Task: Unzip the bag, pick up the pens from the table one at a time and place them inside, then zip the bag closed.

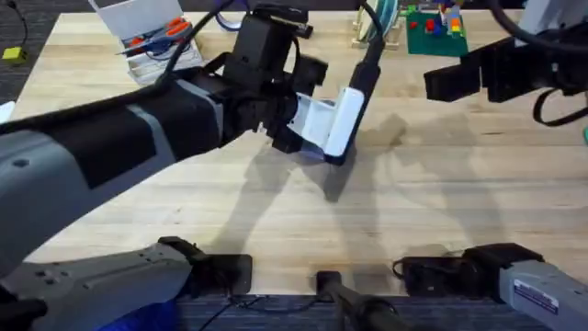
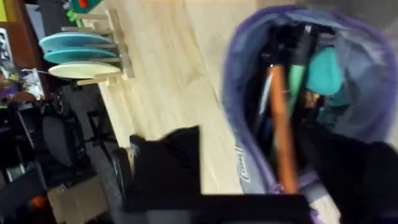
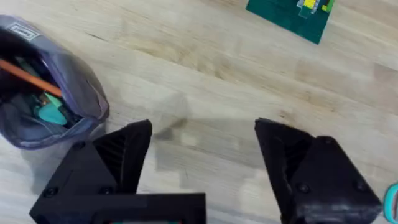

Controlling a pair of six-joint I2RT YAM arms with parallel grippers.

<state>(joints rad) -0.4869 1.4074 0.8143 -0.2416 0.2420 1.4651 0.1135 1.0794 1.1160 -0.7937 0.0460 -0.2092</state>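
The bag [image 3: 59, 81] is a soft lavender-purple pouch, sitting on the table [image 1: 441, 184] around the middle, a bit toward the far side. It's wide open, mouth gaping so you can look straight in. There's a small pale label on the fabric near the rim. The orange pen [image 2: 281, 121] is already inside, lying slanted along the opening, and the green pen [image 2: 296, 78] is tucked right beside it, also in the bag. Some teal thing is in there too, can't tell what. Table is light wood with pale grain.
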